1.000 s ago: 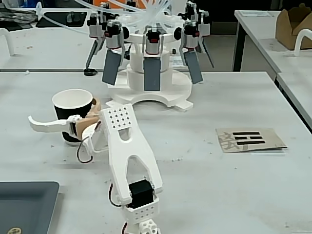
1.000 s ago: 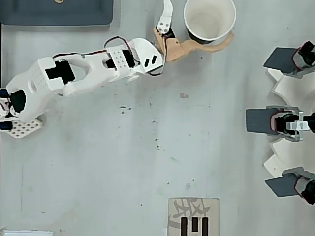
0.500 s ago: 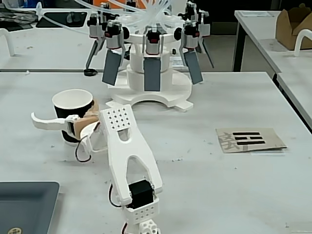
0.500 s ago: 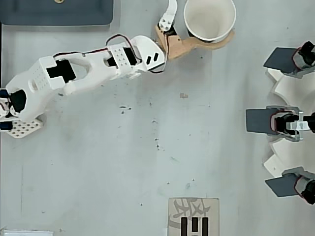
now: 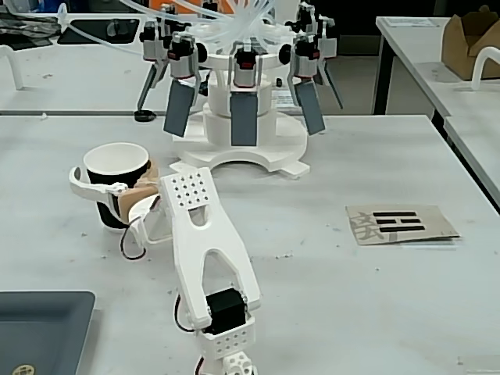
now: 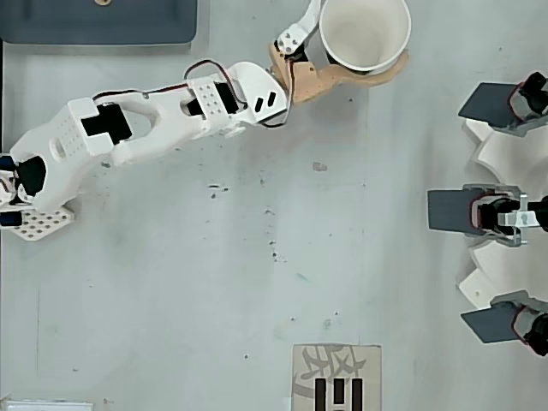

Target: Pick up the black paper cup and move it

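Note:
The black paper cup (image 5: 109, 209) stands upright on the grey table at the left of the fixed view; the overhead view shows its white inside (image 6: 377, 26) at the top edge. My gripper (image 5: 113, 176) (image 6: 359, 36) reaches around it from the arm's side. The white finger (image 6: 301, 27) is closing in on one side of the cup and the tan finger (image 6: 342, 79) curves along the opposite side. The jaws are still closing towards the cup's wall, and the cup rests on the table.
A white fixture with several dark paddles (image 5: 242, 117) (image 6: 501, 210) stands just beyond the cup. A dark tray (image 5: 39, 320) (image 6: 98, 21) sits near the arm's base. A cardboard card with black marks (image 5: 400, 223) (image 6: 336, 377) lies to the right.
The white finger has swung in from well clear of the cup to near it. The cup and the arm have stayed in place.

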